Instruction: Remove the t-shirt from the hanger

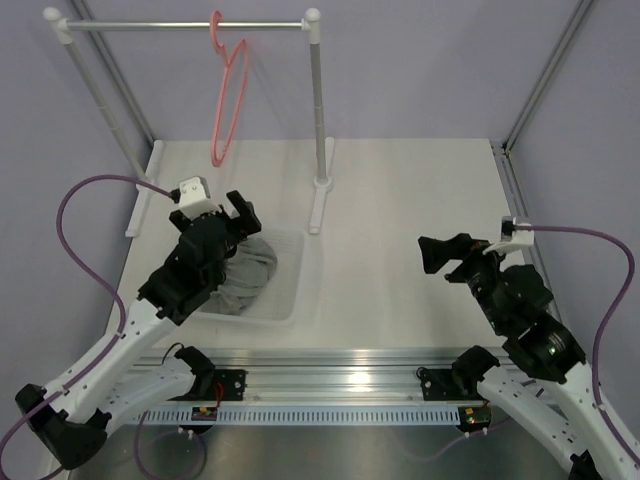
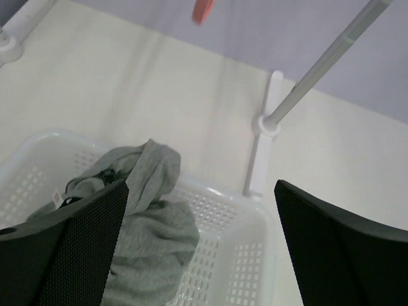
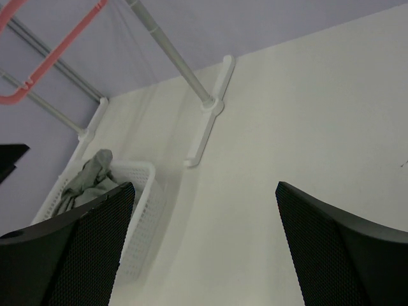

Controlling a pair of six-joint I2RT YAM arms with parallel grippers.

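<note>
The grey t-shirt [image 1: 250, 272] lies crumpled in a white basket [image 1: 292, 300], off the hanger. The pink hanger [image 1: 228, 100] hangs bare from the clothes rail [image 1: 180, 26] at the back. My left gripper [image 1: 215, 212] hovers open high above the t-shirt [image 2: 150, 217], its fingers wide apart with nothing between them. My right gripper [image 1: 440, 258] stands open over the bare table on the right, far from both. In the right wrist view the t-shirt [image 3: 89, 175] and hanger [image 3: 57, 51] show at the left.
The rail's right post [image 1: 318, 100] and its white foot [image 1: 320, 205] stand just behind the basket's far right corner. The left post [image 1: 100, 100] stands at the back left. Purple walls close the back and sides.
</note>
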